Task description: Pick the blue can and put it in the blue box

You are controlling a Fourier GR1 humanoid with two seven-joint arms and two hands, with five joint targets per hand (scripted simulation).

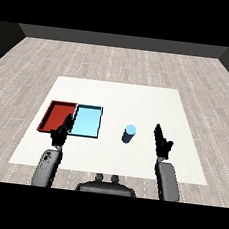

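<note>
The table [138, 101] was plain white, set on a floor [117, 61] of pale grey wood-grain planks. Near its left edge lay a red tray [56, 116] with a darker red rim, and beside it a light blue tray [88, 121]. The can [129, 134] was blue. Both hands, left [60, 134] and right [162, 144], were black, on grey forearms [47, 167].
</note>
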